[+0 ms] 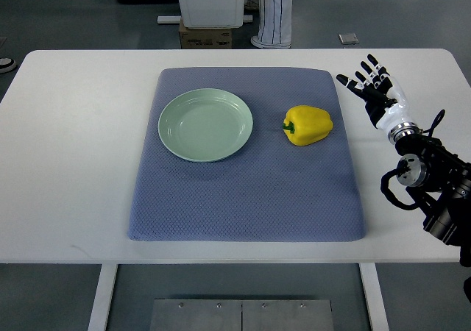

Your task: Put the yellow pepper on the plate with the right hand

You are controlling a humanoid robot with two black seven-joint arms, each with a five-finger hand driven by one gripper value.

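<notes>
Right hand (372,88), fingers wide & empty, right of yellow pepper (307,125); plate (205,124) left of pepper; round pepper may roll if nudged

No legible txt, labels or nos. anywhere

- A white counter (73,162) is filling most of the view.
- A blue-grey mat (243,198) is lying flat on the middle of the counter.
- A cardboard box (206,35) is sitting on the floor beyond the far edge.
- A person's striped trouser legs (274,11) are standing just beside the box.
</notes>
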